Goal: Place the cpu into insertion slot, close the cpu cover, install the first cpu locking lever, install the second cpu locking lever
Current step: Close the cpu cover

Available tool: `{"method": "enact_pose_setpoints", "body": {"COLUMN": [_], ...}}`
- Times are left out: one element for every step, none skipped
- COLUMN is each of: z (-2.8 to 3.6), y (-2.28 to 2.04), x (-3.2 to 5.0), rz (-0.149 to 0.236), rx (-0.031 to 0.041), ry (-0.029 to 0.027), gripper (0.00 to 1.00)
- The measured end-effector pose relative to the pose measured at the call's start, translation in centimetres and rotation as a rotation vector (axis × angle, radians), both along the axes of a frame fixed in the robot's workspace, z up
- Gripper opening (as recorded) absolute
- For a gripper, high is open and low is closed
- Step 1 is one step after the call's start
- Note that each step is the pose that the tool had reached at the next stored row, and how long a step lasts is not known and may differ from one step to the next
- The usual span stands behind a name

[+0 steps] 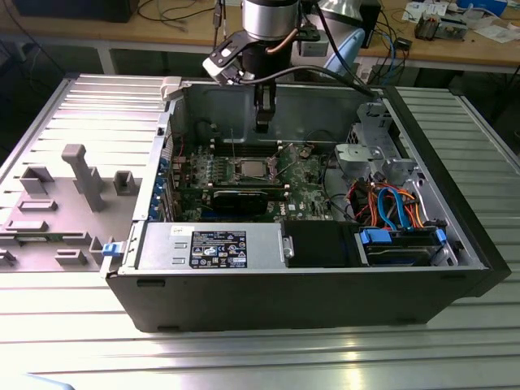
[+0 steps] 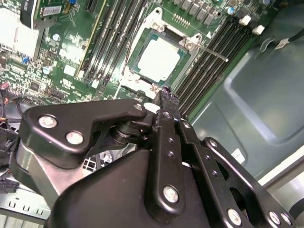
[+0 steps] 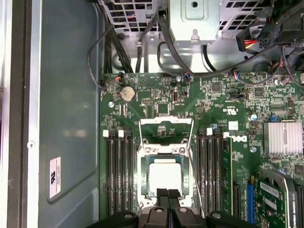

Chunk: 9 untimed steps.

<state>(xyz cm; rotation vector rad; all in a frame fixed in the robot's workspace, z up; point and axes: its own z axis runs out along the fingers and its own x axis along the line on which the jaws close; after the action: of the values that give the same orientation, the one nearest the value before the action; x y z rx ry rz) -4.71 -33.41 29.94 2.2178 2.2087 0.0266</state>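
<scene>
**CPU seated, cover not yet closed**

The cpu (image 3: 165,176) lies in the slot (image 3: 143,175) directly under the gripper (image 3: 168,194), whose fingers are pressed together and empty. The cover (image 3: 166,129) lies swung open just beyond the fingertips. Closing it and both levers are left, I judge. The second wrist view shows one lever (image 2: 209,51) loose beside the tip. The exterior view shows the gripper (image 1: 262,122) hanging above the board.

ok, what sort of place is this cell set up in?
Looks like a robotics lab or workshop, probably not a factory line: an opened computer case lies on a slotted aluminium table, and the wooden workbenches behind it carry loose cables and small electronics.
</scene>
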Motion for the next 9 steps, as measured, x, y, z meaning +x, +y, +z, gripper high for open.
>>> {"method": "enact_pose_setpoints", "body": {"z": [0.0,0.0,0.0,0.0,0.0,0.0,0.0,0.0,0.0], "y": [0.0,0.0,0.0,0.0,0.0,0.0,0.0,0.0,0.0], "x": [0.14,0.23,0.39,0.51,0.65,0.75,0.85,0.95,1.04], "rz": [0.0,0.0,0.0,0.0,0.0,0.0,0.0,0.0,0.0], "rx": [0.0,0.0,0.0,0.0,0.0001,0.0,0.0,0.0,0.0], "ry": [0.0,0.0,0.0,0.0,0.0,0.0,0.0,0.0,0.0], "gripper": [0.11,0.11,0.11,0.11,0.11,0.11,0.11,0.11,0.11]}}
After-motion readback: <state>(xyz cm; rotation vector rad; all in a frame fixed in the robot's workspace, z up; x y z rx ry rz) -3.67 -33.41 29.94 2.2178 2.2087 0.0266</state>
